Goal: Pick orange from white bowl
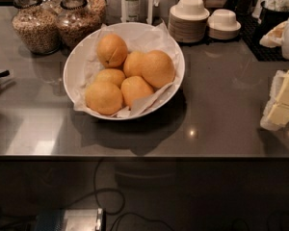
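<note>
Fingers parted and empty, my gripper (283, 105) hangs at the counter's right edge. The orange (157, 67) sits on the right of the pile in the white bowl (72, 71), mid-counter, nearer the far edge. It's round (no long axis, stem unseen), so I'd descend from above, straddling it clear of the smaller oranges (104, 96).

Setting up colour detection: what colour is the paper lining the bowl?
White, crinkled paper in the white bowl; camera view. The gripper is in view.
</note>
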Robot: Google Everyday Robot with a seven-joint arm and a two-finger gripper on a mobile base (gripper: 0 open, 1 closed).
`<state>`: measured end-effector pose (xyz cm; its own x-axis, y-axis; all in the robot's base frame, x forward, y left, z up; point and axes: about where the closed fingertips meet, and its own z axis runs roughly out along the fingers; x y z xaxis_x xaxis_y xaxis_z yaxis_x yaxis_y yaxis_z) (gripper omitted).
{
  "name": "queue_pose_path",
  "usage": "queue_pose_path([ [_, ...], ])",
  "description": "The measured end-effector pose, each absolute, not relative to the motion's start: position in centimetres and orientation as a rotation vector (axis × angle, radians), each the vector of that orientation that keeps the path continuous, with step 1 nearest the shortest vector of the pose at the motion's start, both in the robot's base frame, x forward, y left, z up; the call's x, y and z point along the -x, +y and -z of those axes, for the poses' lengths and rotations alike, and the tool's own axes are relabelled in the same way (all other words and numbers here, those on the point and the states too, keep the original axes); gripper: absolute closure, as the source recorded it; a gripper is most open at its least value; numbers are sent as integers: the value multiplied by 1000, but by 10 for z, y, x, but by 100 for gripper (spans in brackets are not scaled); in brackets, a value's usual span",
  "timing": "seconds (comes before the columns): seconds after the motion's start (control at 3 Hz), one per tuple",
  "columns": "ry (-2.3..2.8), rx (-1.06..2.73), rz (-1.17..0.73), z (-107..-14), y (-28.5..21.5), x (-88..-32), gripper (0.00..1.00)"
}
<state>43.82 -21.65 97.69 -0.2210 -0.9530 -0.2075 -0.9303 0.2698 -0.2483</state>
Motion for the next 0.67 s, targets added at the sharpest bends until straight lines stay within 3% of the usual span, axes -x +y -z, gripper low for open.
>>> queue_pose_path([
  [0.67,2159,1795,63,-974,-197,-444,0],
])
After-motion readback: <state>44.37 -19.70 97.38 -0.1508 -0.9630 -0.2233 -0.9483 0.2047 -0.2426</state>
